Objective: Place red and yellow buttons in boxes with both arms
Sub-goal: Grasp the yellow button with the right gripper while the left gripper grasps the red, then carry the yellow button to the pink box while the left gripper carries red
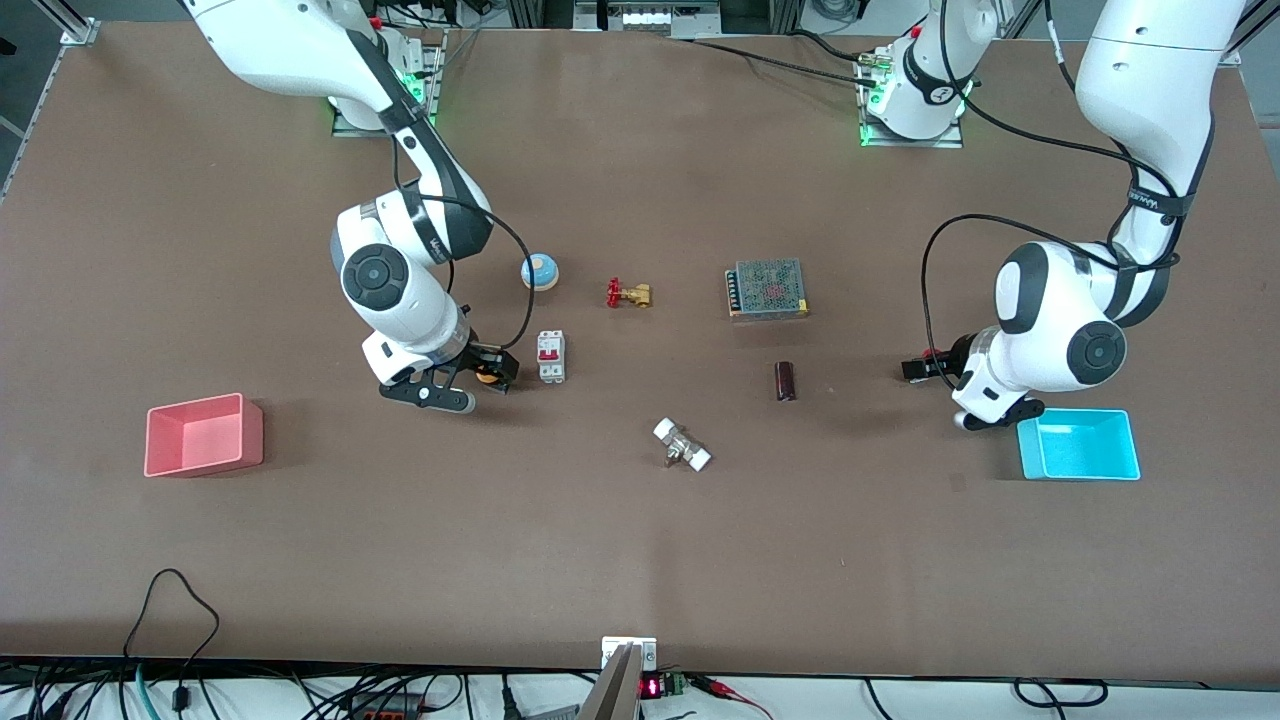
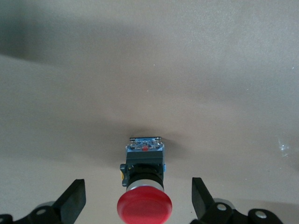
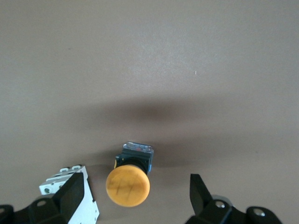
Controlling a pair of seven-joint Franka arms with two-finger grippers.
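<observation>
The red button (image 2: 144, 204) rests on the table between the open fingers of my left gripper (image 2: 138, 199), which touch nothing. In the front view this gripper (image 1: 926, 368) is low over the table beside the cyan box (image 1: 1030, 452). The yellow button (image 3: 127, 185) rests below the open fingers of my right gripper (image 3: 136, 195), also untouched. In the front view that gripper (image 1: 478, 376) is still above the yellow button (image 1: 487, 377). The pink-red box (image 1: 200, 462) stands toward the right arm's end of the table.
A white circuit breaker (image 1: 551, 356) lies right beside my right gripper and shows against one finger in the right wrist view (image 3: 65, 184). A pale blue dome (image 1: 540, 270), brass valve (image 1: 628, 294), metal power supply (image 1: 767, 288), dark cylinder (image 1: 786, 381) and white fitting (image 1: 682, 445) lie mid-table.
</observation>
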